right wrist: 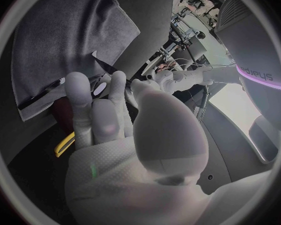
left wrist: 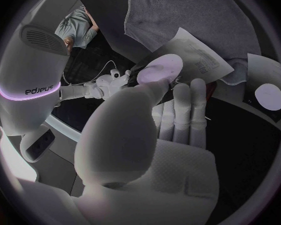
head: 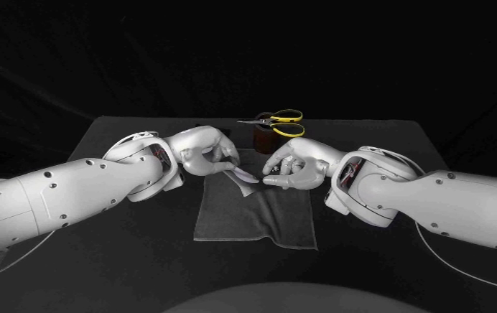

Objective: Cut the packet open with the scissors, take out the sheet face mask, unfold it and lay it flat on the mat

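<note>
left wrist view: flat white printed packet pinched by left hand

Dark surroundings, strongly lit centre.
In the head view light seems to fall from above: the left hand and right hand shine pale, while the table and mat stay dark. Both wrist views darken toward the circle's rim, the mat's edges bend, and glare whitens a fingertip of the left hand.
</note>
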Tool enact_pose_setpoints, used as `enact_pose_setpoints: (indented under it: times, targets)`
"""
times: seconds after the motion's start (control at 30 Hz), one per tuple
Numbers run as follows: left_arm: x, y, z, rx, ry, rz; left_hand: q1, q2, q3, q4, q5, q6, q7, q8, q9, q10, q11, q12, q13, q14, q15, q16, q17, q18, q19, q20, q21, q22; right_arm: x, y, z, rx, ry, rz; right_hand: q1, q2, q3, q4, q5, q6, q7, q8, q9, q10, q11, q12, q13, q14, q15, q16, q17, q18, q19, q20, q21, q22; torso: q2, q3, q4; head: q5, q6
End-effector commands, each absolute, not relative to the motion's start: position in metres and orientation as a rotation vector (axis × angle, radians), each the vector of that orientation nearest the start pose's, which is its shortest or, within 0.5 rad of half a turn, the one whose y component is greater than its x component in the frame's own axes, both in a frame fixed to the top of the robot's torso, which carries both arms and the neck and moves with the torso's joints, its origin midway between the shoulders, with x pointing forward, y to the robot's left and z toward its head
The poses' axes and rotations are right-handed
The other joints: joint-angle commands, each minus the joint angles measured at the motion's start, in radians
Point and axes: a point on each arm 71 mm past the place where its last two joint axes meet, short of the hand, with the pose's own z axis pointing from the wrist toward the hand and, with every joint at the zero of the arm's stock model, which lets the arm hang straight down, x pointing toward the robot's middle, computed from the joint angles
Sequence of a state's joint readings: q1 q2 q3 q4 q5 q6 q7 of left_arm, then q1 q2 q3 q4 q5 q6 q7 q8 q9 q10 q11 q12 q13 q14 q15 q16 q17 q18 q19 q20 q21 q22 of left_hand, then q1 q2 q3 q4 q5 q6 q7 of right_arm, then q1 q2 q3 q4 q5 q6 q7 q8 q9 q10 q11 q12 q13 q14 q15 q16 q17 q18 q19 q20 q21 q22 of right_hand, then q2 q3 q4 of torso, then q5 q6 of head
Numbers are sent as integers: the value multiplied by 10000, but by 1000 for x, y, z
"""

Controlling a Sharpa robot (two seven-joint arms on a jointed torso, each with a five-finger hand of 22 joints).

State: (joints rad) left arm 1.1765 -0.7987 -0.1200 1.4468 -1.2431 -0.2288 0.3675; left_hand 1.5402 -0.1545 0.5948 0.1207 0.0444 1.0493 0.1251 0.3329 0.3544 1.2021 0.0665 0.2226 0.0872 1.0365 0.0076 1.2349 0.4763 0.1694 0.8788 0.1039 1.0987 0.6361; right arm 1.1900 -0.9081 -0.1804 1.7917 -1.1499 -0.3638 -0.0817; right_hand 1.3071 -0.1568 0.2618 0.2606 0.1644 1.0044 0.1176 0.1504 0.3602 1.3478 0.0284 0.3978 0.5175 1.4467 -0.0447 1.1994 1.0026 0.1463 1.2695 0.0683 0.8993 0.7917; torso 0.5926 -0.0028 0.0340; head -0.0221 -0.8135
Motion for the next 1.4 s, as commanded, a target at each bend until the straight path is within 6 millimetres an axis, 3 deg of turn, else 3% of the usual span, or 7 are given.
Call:
enact_pose_setpoints:
  times: [0.03, 0.53, 0.83, 1.27, 1.4]
  targets:
    - [464, 177, -222, 3010, 17255, -11215, -42, 31, -16, -60, 34, 6, 45, 47, 10, 43, 21, -26, 17, 36, -31, 9, -9, 141, -12, 12, 37, 14, 405, -159, -218, 303, 18719, 9550, -1, 56, 0, 63, -73, 84, 6, 68, 19, -79, 22, 58, 22, 17, 43, 20, 10, 28, -63, -21, 44, 10, -6, -2, 4, 1, -22]
    - [463, 175, -223, 2922, 17231, -11306, -43, 31, -13, -74, 33, 8, 46, 49, 11, 47, 21, -23, 19, 43, -31, 10, -12, 141, -7, 12, 42, 17, 408, -154, -221, 405, 18763, 9398, -31, 163, 1, 138, -109, 165, -19, 135, 48, -75, 3, 105, 119, 45, 26, 81, 101, 15, -37, -30, 148, 136, -13, -2, 1, -6, -52]
    - [460, 171, -220, 2780, 17020, -11637, -60, 34, -9, -95, 34, 13, 51, 53, 14, 55, 24, -17, 24, 61, -29, 14, -18, 141, 3, 14, 52, 24, 413, -149, -225, 415, 18879, 9266, 23, 355, -2, 175, -564, 226, -57, 238, 93, -81, -27, 180, 318, 93, 0, 164, 225, -8, 4, -51, 318, 350, -4, -3, 2, -3, -49]
    - [458, 168, -218, 2754, 16879, -11860, -64, 36, -7, -99, 34, 13, 51, 53, 15, 56, 24, -15, 24, 66, -28, 14, -19, 141, 5, 14, 54, 25, 415, -146, -228, 487, 18954, 9151, -29, 472, -40, 228, -690, 365, -111, 380, 153, -26, -68, 243, 435, 168, -32, 304, 424, -45, 99, -75, 538, 609, -10, 3, -5, 1, -70]
    - [458, 168, -219, 2747, 16882, -11861, -66, 37, -3, -111, 34, 14, 50, 54, 16, 58, 23, -14, 26, 72, -28, 16, -22, 141, 9, 15, 58, 28, 416, -147, -228, 574, 18946, 9118, 19, 670, 0, 204, -890, 459, -181, 507, 207, 56, -128, 301, 537, 259, -83, 468, 653, -85, 216, -117, 779, 883, -9, 1, -6, -4, -69]
